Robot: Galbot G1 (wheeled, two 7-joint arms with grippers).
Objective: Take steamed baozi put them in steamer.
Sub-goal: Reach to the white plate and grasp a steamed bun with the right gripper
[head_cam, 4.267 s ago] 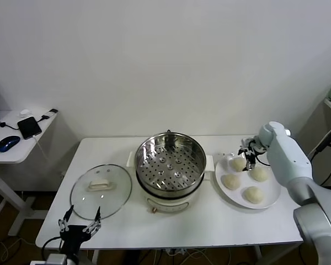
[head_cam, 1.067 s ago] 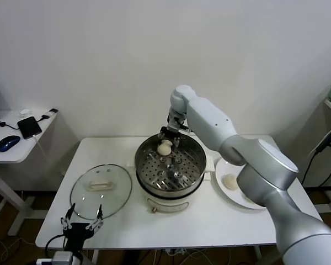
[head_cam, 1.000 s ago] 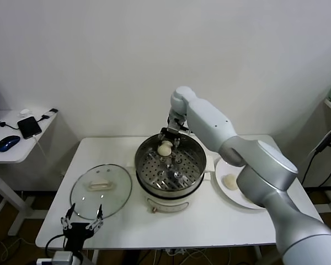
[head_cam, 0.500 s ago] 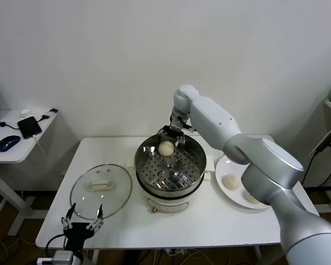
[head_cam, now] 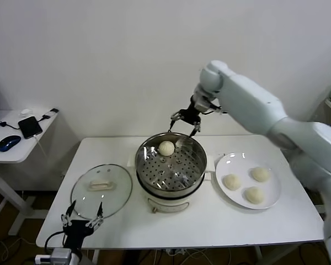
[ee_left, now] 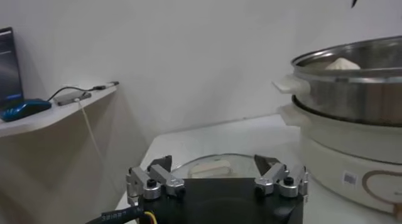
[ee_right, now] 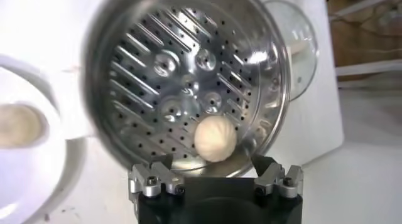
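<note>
Steamer (head_cam: 171, 168): polished mirror-bright steel, perforated tray. Baozi (head_cam: 166, 148): smooth matt dough. Lid (head_cam: 101, 190): clear glossy glass. Plate (head_cam: 270, 200): glossy white. Table (head_cam: 220, 221): matt white.

cream-white baozi (head_cam: 166, 148) sits on the shiny steel steamer (head_cam: 171, 162)'s hole-dotted tray, beside a white plate (head_cam: 271, 194) and white table (head_cam: 220, 221).

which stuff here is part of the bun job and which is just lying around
Part of the job:
- baozi in the steamer
- three baozi on the plate
- steamer
- white plate
- right pincer, open above the steamer

Just lying about:
- glass lid
- phone and mouse on the side table
- left pincer, parked low, open
</note>
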